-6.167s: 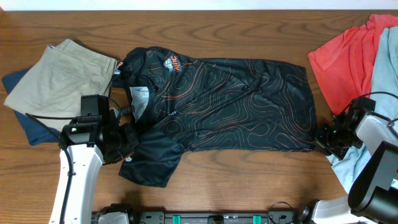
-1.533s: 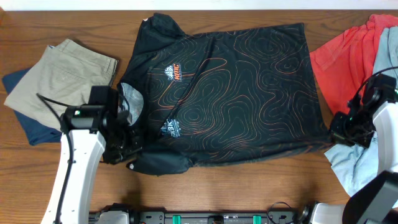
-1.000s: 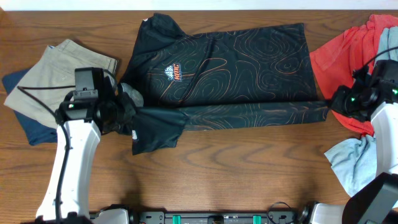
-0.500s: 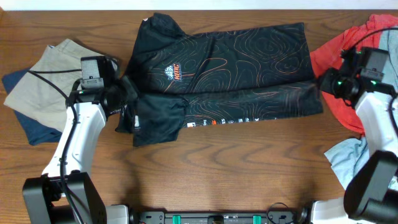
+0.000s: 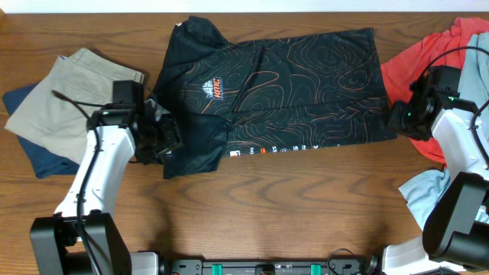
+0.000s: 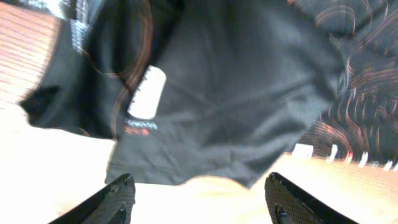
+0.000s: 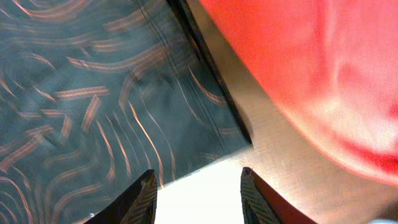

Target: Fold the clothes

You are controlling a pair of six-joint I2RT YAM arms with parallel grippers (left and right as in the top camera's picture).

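The black shirt (image 5: 290,84) with orange contour lines lies across the far half of the table, its lower part folded up so a strip of white lettering (image 5: 275,149) shows along the near edge. My left gripper (image 5: 170,136) hovers open over the black sleeve (image 6: 236,99), with nothing between its fingers (image 6: 118,199). My right gripper (image 5: 396,118) stands open above the shirt's right corner (image 7: 124,81), also holding nothing. The red shirt (image 5: 424,65) and the light-blue shirt (image 5: 477,72) lie heaped at the right.
Folded khaki shorts (image 5: 69,95) rest on a navy folded garment (image 5: 38,156) at the left. More light-blue cloth (image 5: 428,195) lies at the near right. The red shirt (image 7: 311,68) is close beside my right gripper. Bare wooden table (image 5: 290,206) runs along the front.
Both grippers carried the shirt's near edge up over its body, then opened and let it go. The left gripper has since shifted over the sleeve.
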